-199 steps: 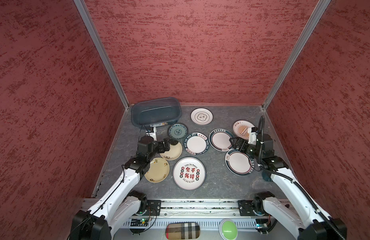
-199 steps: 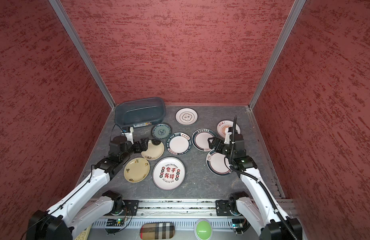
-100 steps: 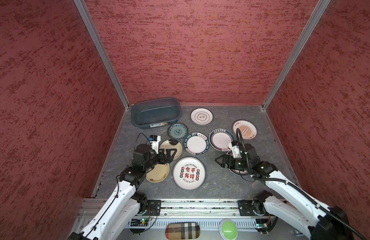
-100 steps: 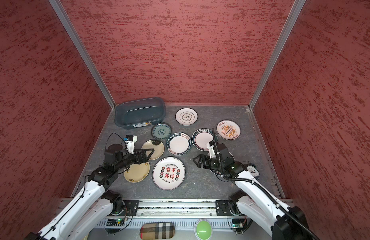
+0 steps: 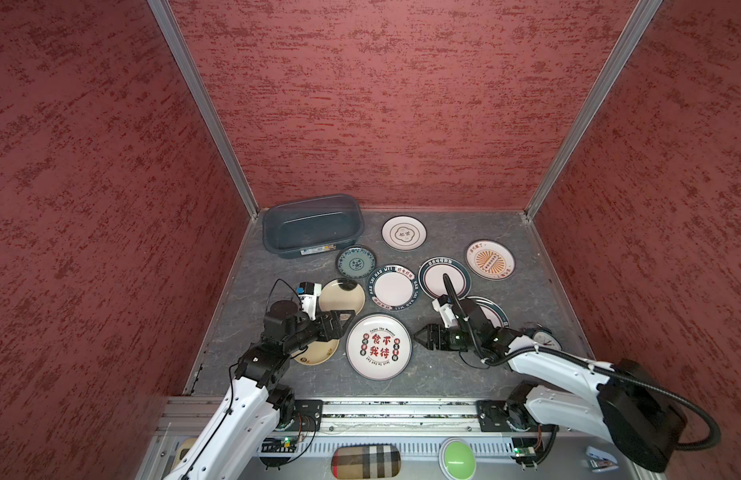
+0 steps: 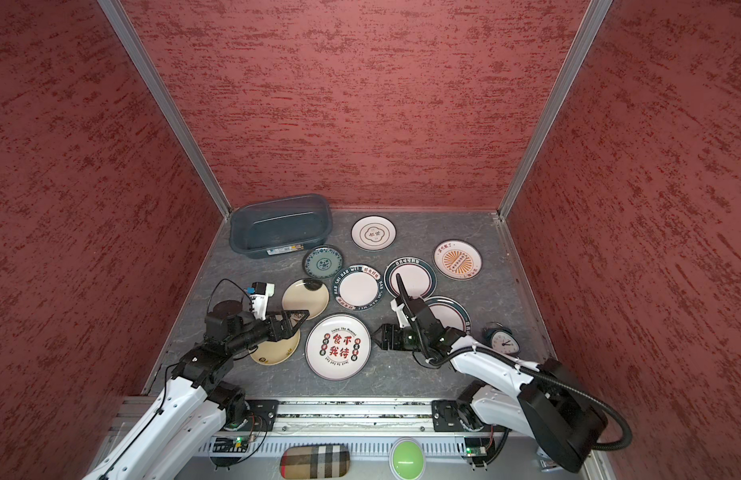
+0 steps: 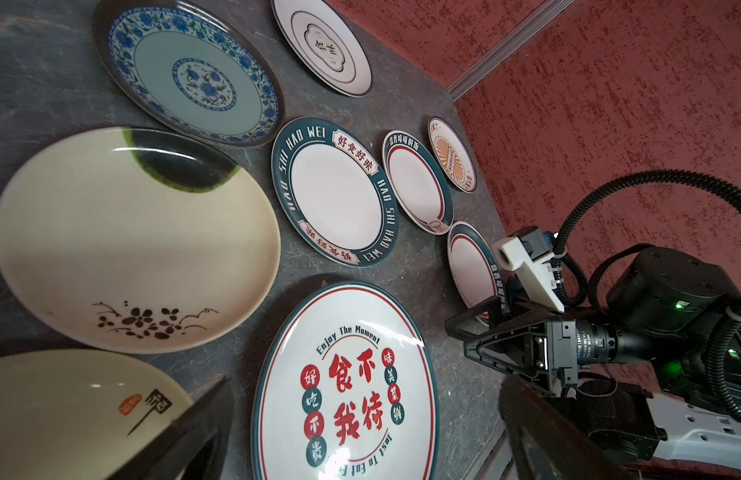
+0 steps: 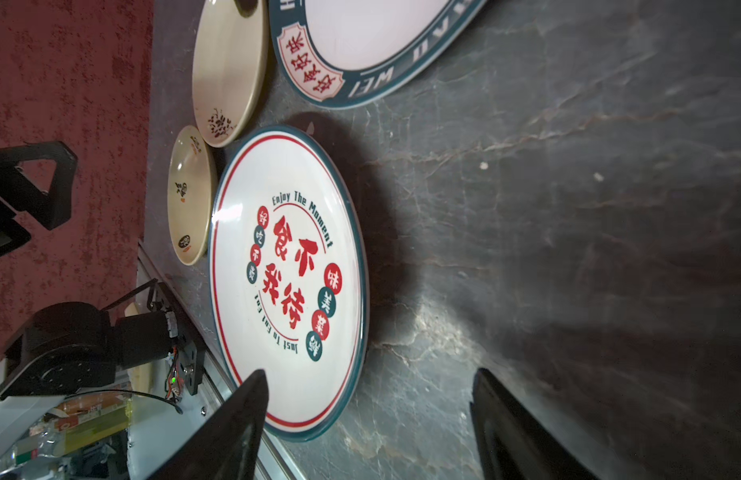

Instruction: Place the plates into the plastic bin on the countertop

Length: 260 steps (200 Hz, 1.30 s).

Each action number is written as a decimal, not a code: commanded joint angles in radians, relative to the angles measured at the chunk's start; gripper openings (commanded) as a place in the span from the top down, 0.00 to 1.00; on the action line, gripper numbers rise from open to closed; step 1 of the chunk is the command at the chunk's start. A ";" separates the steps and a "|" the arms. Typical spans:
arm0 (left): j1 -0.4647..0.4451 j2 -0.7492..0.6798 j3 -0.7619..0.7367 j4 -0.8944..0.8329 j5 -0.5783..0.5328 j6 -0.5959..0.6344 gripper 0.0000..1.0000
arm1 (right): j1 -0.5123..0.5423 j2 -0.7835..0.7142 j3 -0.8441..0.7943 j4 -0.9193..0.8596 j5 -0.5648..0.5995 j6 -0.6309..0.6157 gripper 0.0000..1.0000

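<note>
A large white plate with red characters (image 5: 379,346) (image 6: 337,346) lies at the front middle of the countertop (image 5: 443,374). My left gripper (image 5: 344,322) (image 7: 366,384) hangs open by that plate's left rim, above a cream-yellow plate (image 5: 319,353). My right gripper (image 5: 418,336) (image 8: 366,378) is open and low at the plate's right rim; one finger (image 8: 244,399) overlaps the rim and the other stands over bare stone. Neither holds anything. The plastic bin (image 5: 285,249) (image 6: 252,249) stands at the back left with nothing visible inside it. Several other plates lie spread over the middle.
Between bin and grippers lie a teal-patterned plate (image 5: 355,262), a cream plate (image 5: 342,296) and two teal-rimmed plates (image 5: 393,287) (image 5: 443,277). An orange sunburst plate (image 5: 490,259) and a white one (image 5: 403,233) lie further back. A plate (image 5: 491,313) and alarm clock (image 5: 545,338) sit behind my right arm.
My right arm has swung from the plates on the right to the large plate's right rim, its jaws narrowing a little. My left arm drew back toward the front beside that plate.
</note>
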State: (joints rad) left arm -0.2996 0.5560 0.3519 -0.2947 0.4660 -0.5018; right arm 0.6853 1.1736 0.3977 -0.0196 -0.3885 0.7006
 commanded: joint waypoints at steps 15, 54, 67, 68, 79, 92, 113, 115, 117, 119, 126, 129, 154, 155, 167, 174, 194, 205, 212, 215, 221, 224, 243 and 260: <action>-0.006 0.002 -0.016 0.013 -0.018 -0.040 0.01 | 0.013 0.098 0.063 0.109 -0.004 -0.009 0.34; -0.004 0.007 -0.020 0.022 -0.029 -0.047 0.01 | 0.017 0.175 0.091 0.154 -0.046 -0.013 0.50; -0.004 0.014 -0.026 0.029 -0.033 -0.051 0.01 | 0.017 0.192 0.093 0.161 -0.047 -0.013 0.51; -0.005 0.014 -0.025 0.030 -0.032 -0.052 0.01 | 0.018 0.193 0.093 0.162 -0.048 -0.013 0.52; -0.004 0.024 -0.030 0.038 -0.032 -0.052 0.01 | 0.017 0.206 0.089 0.181 -0.058 -0.013 0.56; -0.006 0.040 -0.033 0.049 -0.026 -0.055 0.01 | 0.018 0.225 0.085 0.199 -0.075 -0.012 0.61; -0.004 0.068 -0.028 0.067 0.001 -0.052 0.01 | 0.018 0.263 0.085 0.211 -0.087 -0.009 0.67; -0.005 0.071 -0.028 0.067 0.002 -0.052 0.01 | 0.018 0.266 0.085 0.214 -0.089 -0.008 0.67; -0.005 0.073 -0.027 0.068 0.003 -0.051 0.01 | 0.017 0.269 0.085 0.216 -0.090 -0.008 0.67; -0.004 0.075 -0.027 0.069 0.005 -0.049 0.01 | 0.018 0.273 0.086 0.218 -0.091 -0.008 0.67; -0.005 0.081 -0.025 0.072 0.005 -0.047 0.01 | 0.019 0.274 0.086 0.227 -0.099 -0.007 0.69; -0.005 0.083 -0.023 0.071 0.004 -0.046 0.01 | 0.019 0.274 0.085 0.228 -0.100 -0.006 0.69; -0.004 0.094 -0.029 0.085 0.005 -0.046 0.01 | 0.019 0.322 0.094 0.230 -0.102 -0.006 0.73; -0.005 0.094 -0.030 0.086 0.005 -0.047 0.01 | 0.020 0.322 0.095 0.230 -0.102 -0.005 0.73; -0.004 0.094 -0.035 0.094 0.006 -0.050 0.01 | 0.019 0.322 0.093 0.230 -0.097 -0.003 0.75; -0.005 0.094 -0.038 0.097 0.006 -0.052 0.01 | 0.019 0.323 0.090 0.230 -0.092 -0.003 0.76; -0.005 0.094 -0.042 0.099 0.005 -0.053 0.01 | 0.019 0.324 0.086 0.227 -0.081 -0.003 0.85; -0.005 0.094 -0.045 0.101 0.004 -0.053 0.01 | 0.019 0.324 0.085 0.226 -0.077 -0.004 0.88; -0.004 0.094 -0.046 0.101 0.003 -0.054 0.01 | 0.019 0.323 0.084 0.225 -0.075 -0.007 0.90; -0.005 0.093 -0.047 0.100 0.003 -0.054 0.00 | 0.019 0.324 0.084 0.224 -0.074 -0.007 0.91; -0.005 0.094 -0.047 0.100 0.002 -0.054 0.01 | 0.019 0.322 0.085 0.219 -0.069 -0.008 0.91; -0.005 0.094 -0.047 0.100 0.002 -0.054 0.01 | 0.019 0.321 0.086 0.216 -0.067 -0.010 0.91; -0.005 0.095 -0.050 0.103 0.002 -0.054 0.01 | 0.019 0.307 0.087 0.201 -0.043 -0.010 0.97; -0.005 0.095 -0.049 0.103 0.003 -0.055 0.01 | 0.019 0.293 0.086 0.189 -0.020 -0.006 0.97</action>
State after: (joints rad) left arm -0.3023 0.6537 0.3103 -0.2161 0.4644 -0.5533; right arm 0.6991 1.4883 0.4706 0.2012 -0.4744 0.7071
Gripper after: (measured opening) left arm 0.994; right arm 0.084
